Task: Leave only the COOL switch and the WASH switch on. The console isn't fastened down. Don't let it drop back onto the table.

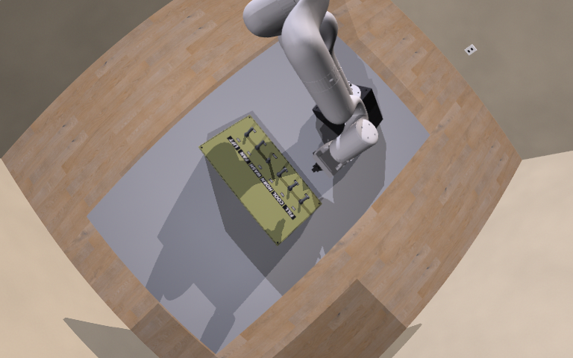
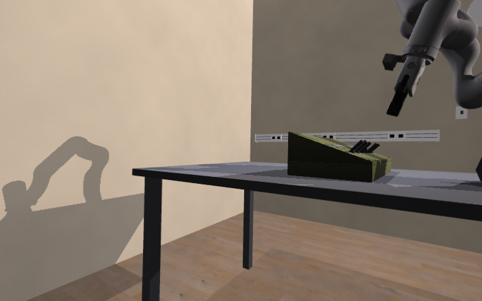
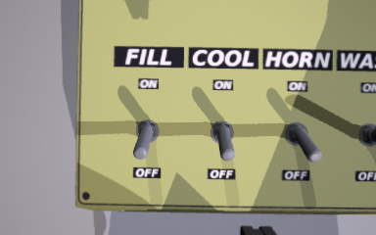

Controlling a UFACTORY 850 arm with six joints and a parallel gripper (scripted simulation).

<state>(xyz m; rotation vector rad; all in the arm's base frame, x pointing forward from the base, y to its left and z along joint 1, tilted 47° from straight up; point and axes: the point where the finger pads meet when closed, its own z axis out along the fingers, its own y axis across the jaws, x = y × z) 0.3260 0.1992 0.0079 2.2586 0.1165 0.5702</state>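
Note:
The olive sloped console (image 1: 260,179) lies on the grey table, and it also shows in the exterior view (image 2: 337,159). It carries a row of several toggle switches. In the wrist view the FILL lever (image 3: 143,142), the COOL lever (image 3: 224,142) and the HORN lever (image 3: 305,143) all lean toward OFF. Only the base of the WASH switch (image 3: 368,134) shows at the right edge, so I cannot tell its position. My gripper (image 1: 315,168) (image 2: 396,106) is shut and empty. It hangs well above the console's low front edge, touching nothing. Its fingertips (image 3: 258,230) peek in at the bottom of the wrist view.
The arm's black base (image 1: 359,110) stands on the table in front of the console. A grey rail (image 2: 348,136) runs along the back wall. The table's near edge (image 2: 284,191) lies below the console in the exterior view.

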